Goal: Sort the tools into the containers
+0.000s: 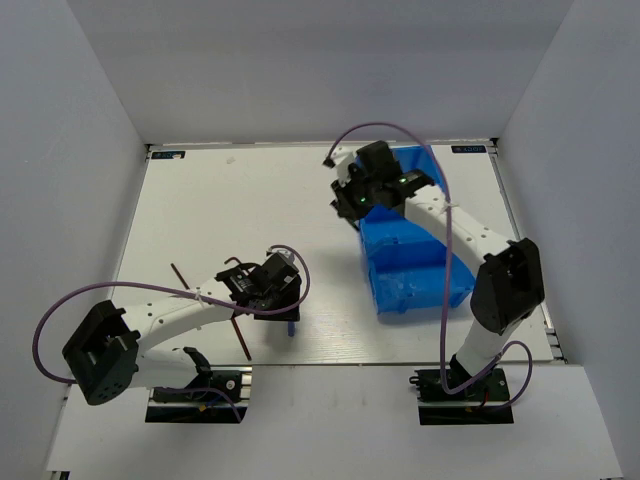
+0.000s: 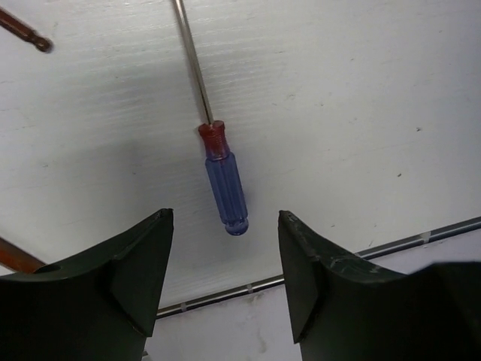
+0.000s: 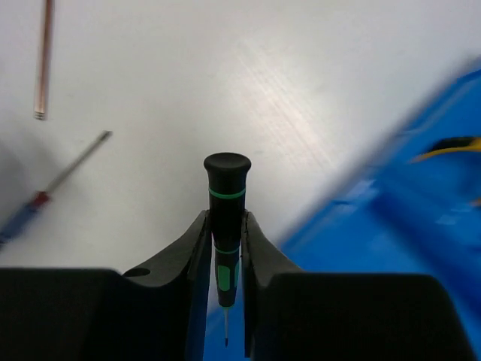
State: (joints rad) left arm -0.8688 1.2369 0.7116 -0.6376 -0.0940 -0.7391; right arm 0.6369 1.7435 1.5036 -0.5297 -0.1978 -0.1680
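Note:
My left gripper [image 1: 280, 297] [image 2: 225, 219] is open and hangs just above the blue-red screwdriver [image 2: 225, 188], which lies on the white table with its handle end between my fingertips; it also shows in the top view [image 1: 292, 323]. My right gripper [image 1: 352, 205] [image 3: 225, 216] is shut on the black-green screwdriver [image 3: 227, 199], handle end out, at the left wall of the bright blue bin [image 1: 400, 262] [image 3: 421, 233]. A yellow plier handle [image 3: 451, 145] shows inside the bin. Dark hex keys [image 1: 178, 276] [image 2: 28, 34] lie left of my left gripper [image 1: 240, 340].
The table's near edge with a metal rail [image 2: 225, 292] runs just below my left gripper. A purple cable [image 1: 440, 290] hangs across the bin. White walls close in the table at left, back and right.

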